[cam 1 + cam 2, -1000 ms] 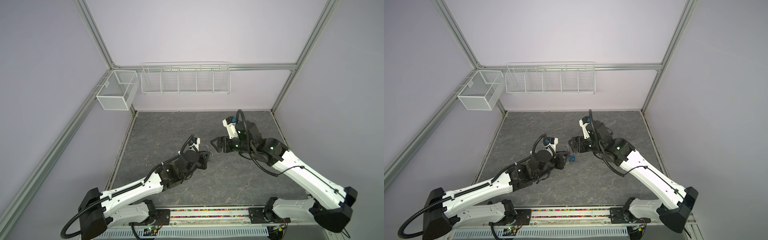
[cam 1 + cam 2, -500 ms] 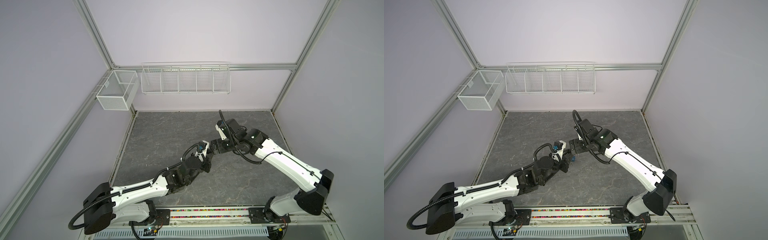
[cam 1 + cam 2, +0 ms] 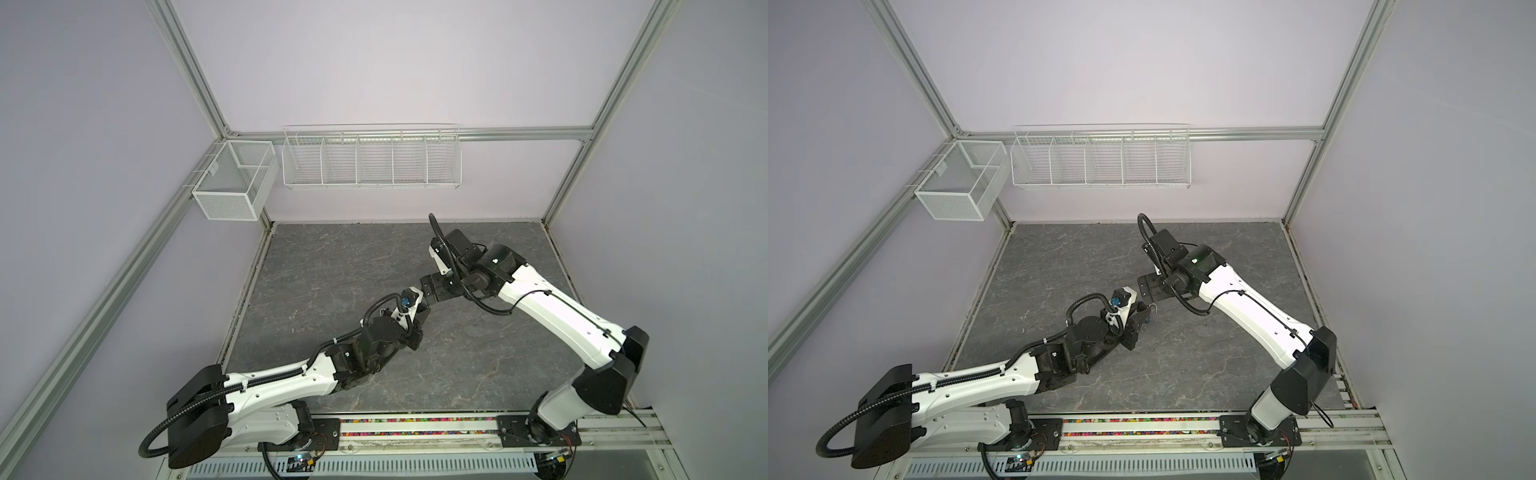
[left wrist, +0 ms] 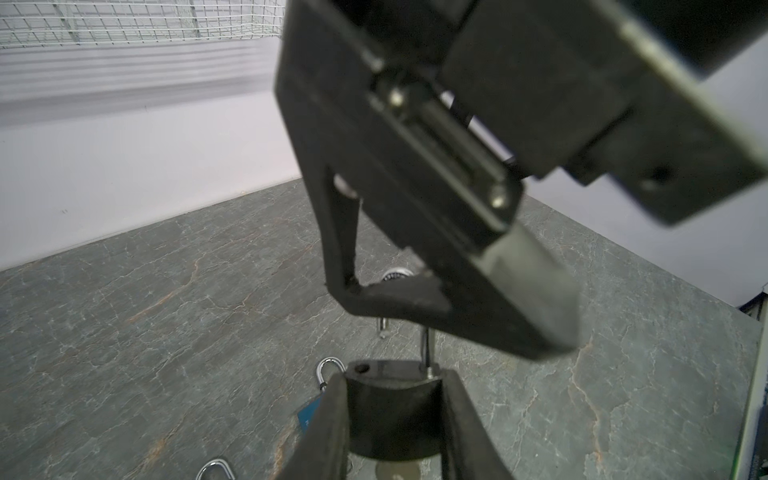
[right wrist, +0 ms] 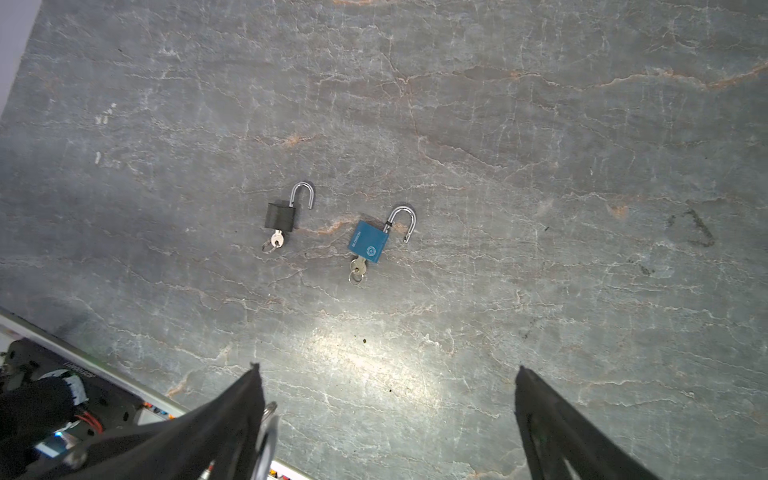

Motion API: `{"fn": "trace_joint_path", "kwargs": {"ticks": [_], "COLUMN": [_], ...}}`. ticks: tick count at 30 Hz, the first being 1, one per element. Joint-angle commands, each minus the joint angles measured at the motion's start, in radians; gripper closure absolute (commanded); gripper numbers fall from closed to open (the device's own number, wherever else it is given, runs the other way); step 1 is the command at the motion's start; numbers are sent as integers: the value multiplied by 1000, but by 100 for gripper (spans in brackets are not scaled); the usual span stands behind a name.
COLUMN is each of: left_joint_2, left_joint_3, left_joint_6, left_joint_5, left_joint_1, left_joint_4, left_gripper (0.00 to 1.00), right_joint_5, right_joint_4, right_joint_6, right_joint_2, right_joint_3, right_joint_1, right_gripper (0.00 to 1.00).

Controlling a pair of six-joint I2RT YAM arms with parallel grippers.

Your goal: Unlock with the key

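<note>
The left gripper (image 4: 395, 376) squeezes a black lock (image 4: 392, 419) by its two sides and holds it up over the middle of the table (image 5: 540, 124). The key (image 4: 395, 471) sits in the bottom of the lock. The right gripper (image 5: 388, 368) is spread wide with nothing in it, and it hangs just above the lock. The metal loop (image 4: 424, 349) looks lifted out of its hole on one side, so this lock seems to be open. The best next move is likely for the right gripper to close on the lock. The left one should squeeze firmly and hold the lock still, so the key does not fall out. Only the left wrist view shows the loop and the empty hole up close. Only the right wrist view shows a blue lock (image 5: 369, 242) and one other black lock (image 5: 280, 216) well, lying near each other on the table, loops open and keys in. In both top views the arms hide nearly all of the held lock. Just a small silver hook (image 3: 1154, 309) peeks out in a top view.
</note>
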Motion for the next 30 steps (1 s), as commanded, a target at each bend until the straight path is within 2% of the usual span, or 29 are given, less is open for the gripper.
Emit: {"fn": "trace_joint_path", "kwargs": {"ticks": [1, 9, 14, 22, 27, 30], "left_joint_2": [-15, -27, -28, 31, 104, 207], "left_joint_3": [-9, -26, -29, 3, 53, 178], "left_joint_6": [41, 64, 67, 23, -90, -259], "left_joint_5": [-11, -2, -7, -42, -7, 26], "left_joint_1": [-5, -5, -5, -5, -6, -5], "left_joint_4": [45, 62, 75, 72, 1, -245], "left_gripper": [100, 100, 100, 100, 100, 100], "right_joint_5": [40, -6, -78, -156, -88, -81], "right_joint_4": [-66, -91, -92, -34, -22, 53], "right_joint_6": [-28, -42, -68, -26, 7, 29], "right_joint_2": [19, 4, -8, -131, -219, -312], "right_joint_3": [20, 24, 4, -133, -229, -343], "right_joint_1": [-11, -49, -75, -105, -183, -270], "right_gripper": [5, 2, 2, 1, 1, 3]}}
